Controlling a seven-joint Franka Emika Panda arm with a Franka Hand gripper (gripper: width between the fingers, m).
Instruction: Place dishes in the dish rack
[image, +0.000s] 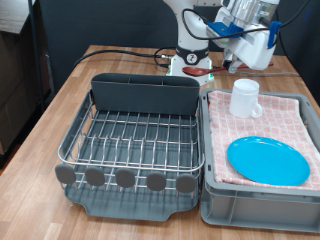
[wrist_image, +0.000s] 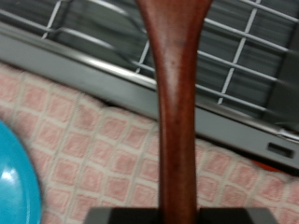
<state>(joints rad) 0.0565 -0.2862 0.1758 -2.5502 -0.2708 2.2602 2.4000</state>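
Observation:
My gripper (image: 238, 45) hangs high at the exterior view's top right, above the far end of the crate. In the wrist view a brown wooden spoon (wrist_image: 177, 112) runs straight out from the hand, held over the border between the pink cloth and the rack. The white mug (image: 245, 97) stands upside down on the pink checked cloth, and the light-blue plate (image: 267, 160) lies flat in front of it; its edge also shows in the wrist view (wrist_image: 14, 177). The dish rack (image: 130, 140), with its dark utensil bin (image: 145, 93), holds no dishes.
The cloth-lined grey crate (image: 215, 195) sits right beside the rack. Round grey knobs (image: 125, 178) line the rack's near edge. The robot base (image: 190, 55) and black cables lie behind the rack on the wooden table (image: 40, 130).

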